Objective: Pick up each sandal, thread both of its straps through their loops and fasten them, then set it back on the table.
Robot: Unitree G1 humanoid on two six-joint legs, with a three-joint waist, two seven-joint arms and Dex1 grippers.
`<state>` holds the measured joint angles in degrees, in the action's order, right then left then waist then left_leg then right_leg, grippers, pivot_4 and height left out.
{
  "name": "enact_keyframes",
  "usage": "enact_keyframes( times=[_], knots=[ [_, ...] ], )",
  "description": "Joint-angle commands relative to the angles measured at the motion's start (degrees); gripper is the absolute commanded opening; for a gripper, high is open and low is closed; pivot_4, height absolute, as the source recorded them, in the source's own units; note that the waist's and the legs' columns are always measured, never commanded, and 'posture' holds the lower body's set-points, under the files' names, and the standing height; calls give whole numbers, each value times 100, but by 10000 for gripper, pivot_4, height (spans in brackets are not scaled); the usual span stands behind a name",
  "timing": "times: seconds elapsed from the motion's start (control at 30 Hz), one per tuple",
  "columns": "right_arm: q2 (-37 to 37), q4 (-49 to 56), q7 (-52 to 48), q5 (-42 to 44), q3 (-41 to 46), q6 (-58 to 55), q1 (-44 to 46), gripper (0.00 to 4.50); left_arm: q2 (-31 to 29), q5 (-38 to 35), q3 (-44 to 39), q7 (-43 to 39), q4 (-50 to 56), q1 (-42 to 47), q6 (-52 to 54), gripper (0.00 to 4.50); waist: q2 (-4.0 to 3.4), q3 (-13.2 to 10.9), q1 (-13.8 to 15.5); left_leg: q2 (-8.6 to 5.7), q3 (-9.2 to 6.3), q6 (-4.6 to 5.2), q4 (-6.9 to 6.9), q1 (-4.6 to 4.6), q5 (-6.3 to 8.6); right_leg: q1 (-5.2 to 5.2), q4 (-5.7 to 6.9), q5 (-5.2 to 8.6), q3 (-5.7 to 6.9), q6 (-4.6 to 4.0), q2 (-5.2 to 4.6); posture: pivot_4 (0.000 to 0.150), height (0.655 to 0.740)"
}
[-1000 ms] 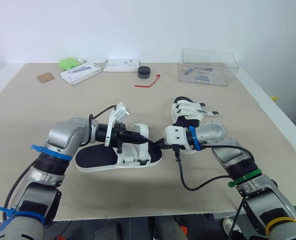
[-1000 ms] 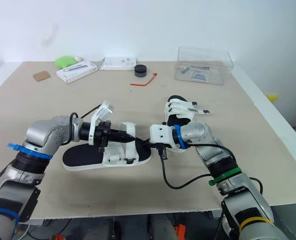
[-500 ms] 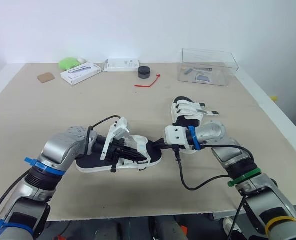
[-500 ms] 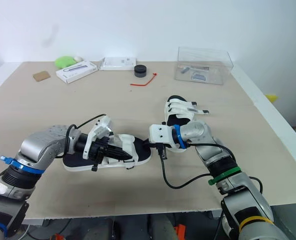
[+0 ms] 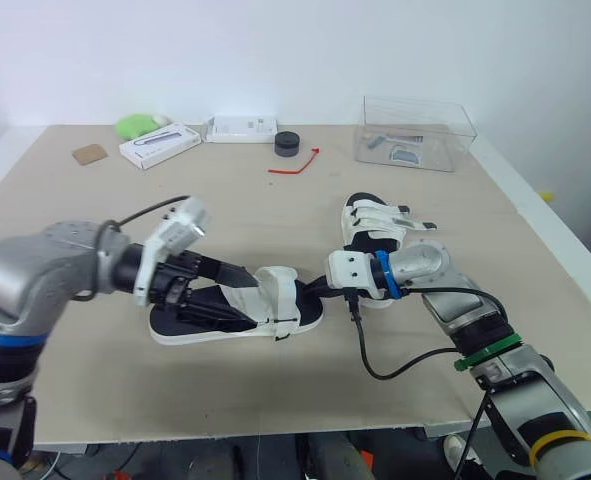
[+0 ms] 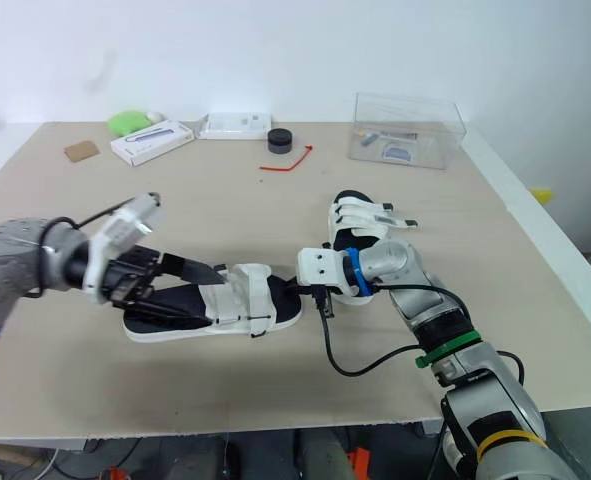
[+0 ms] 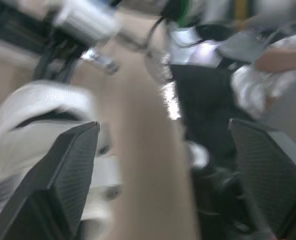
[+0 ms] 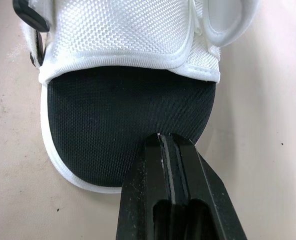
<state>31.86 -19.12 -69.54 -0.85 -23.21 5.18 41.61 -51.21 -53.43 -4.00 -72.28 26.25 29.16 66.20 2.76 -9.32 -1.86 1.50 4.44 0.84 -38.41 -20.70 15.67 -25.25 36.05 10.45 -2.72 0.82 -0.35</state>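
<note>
The near sandal (image 5: 237, 312) lies flat on the table (image 5: 275, 215), in front of the robot. It has white straps and a black footbed, and its toe points to the robot's right. The left gripper (image 5: 240, 290) is well up over the heel half. Its two black fingers (image 7: 62, 175) are spread wide, with both well above the sandal. The rear white strap (image 5: 243, 300) sits below them, outside the gap. The front strap (image 5: 278, 292) arches just beyond it.

At the other end, the right gripper (image 8: 164, 142) has its fingers pressed tight together. The joined tip rests on the black footbed at the toe edge.

The second sandal (image 5: 375, 225) rests on the table just behind the right wrist, apart from the first.

Along the far edge are:
- a clear plastic box (image 5: 413, 130)
- a small black puck (image 5: 288, 143)
- a red tie (image 5: 297, 165)
- two white boxes (image 5: 160, 145)
- a green lump (image 5: 135, 125)
</note>
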Motion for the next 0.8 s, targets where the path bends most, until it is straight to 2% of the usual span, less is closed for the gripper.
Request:
enact_keyframes(
  times=[0.03, 0.13, 0.27, 0.37, 0.5, 0.8],
  knots=[
    [100, -496, 64, -434, -145, -158, -123, 0, 34, -251, -197, 564, 793, -1090, 62, 43116, -3, -1, -1, -2, 3, 0, 0, 5, 3, 4, 2, 3, -3, 1, -3, 1500, 7400],
    [74, -543, 38, -436, -157, -121, -103, 0, 271, -140, -164, 1159, 1190, -1777, -179, 43116, 33, -6, 10, 2, -6, -2, -3, 3, 1, 2, 2, 3, -2, 0, -5, 1500, 7400],
    [48, -611, 17, -452, -185, -58, -78, 0, 928, 707, 219, 2218, 1072, -2085, -874, 43116, 29, -5, 38, 4, -14, -3, -9, 10, -4, 10, -1, 3, 0, -3, -19, 1500, 7400],
    [19, -641, 11, -449, -201, -35, -61, 0, 1249, 1356, 502, 2605, 704, -2079, -1476, 43116, 29, -5, 46, 4, -15, -2, -8, 10, -7, 10, -1, 2, 1, -4, -13, 1500, 7400],
    [5, -692, 14, -450, -213, -2, -32, 0, 1432, 1902, 866, 2677, 405, -2056, -2127, 43116, 26, -5, 49, 5, -15, -1, -8, 11, -9, 9, 0, -7, 1, -17, -5, 1500, 7400],
    [10, -626, 36, -453, -202, -4, -102, 0, 1652, 2279, 1255, 2488, -72, -1862, -2687, 43116, 26, -4, 53, 2, -6, -2, 0, 8, -5, 5, 0, -8, 2, -19, -6, 1500, 7400]
  ],
)
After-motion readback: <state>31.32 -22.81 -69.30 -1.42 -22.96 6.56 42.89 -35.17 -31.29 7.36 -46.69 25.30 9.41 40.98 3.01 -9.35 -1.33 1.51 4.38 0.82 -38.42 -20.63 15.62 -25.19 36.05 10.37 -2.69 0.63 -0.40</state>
